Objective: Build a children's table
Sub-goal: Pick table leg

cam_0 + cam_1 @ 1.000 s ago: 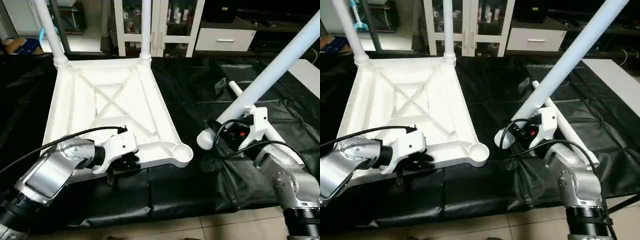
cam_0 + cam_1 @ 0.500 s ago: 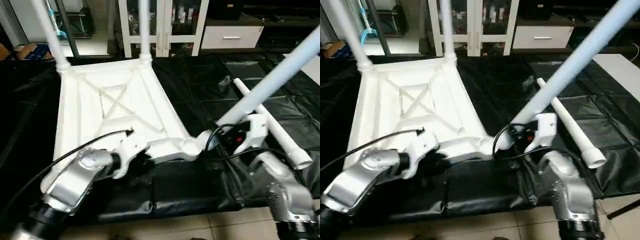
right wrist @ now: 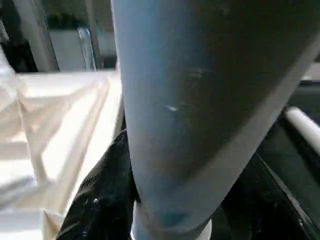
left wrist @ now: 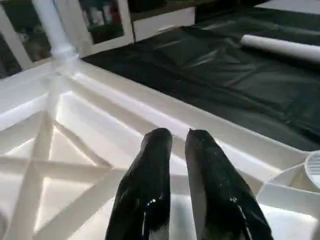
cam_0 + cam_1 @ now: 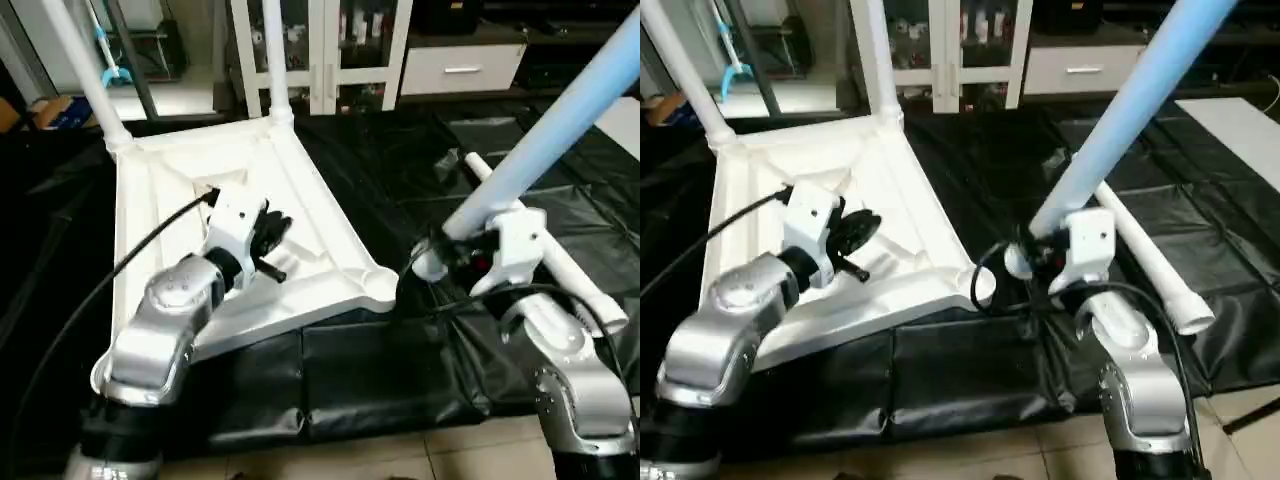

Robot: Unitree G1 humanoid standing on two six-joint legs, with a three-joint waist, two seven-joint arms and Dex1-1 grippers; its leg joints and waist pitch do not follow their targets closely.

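From the left eye view, I see the tabletop (image 5: 170,200) lying underside up across the left half of the frame on the black cover (image 5: 380,350), with two legs (image 5: 80,70) standing in its upper corner sockets. My left gripper (image 5: 268,238) hangs over the ribbed underside at centre left. At centre right my right gripper (image 5: 455,255) clamps a third leg (image 5: 560,120) that slants to the upper right corner. A fourth leg (image 5: 560,270) lies loose on the cover just behind it.

In the left wrist view, the fingers (image 4: 150,195) sit nearly pressed together, pinching nothing, above the X ribs (image 4: 55,165).

In the right wrist view, both fingers (image 3: 100,195) squeeze the leg's lower end.
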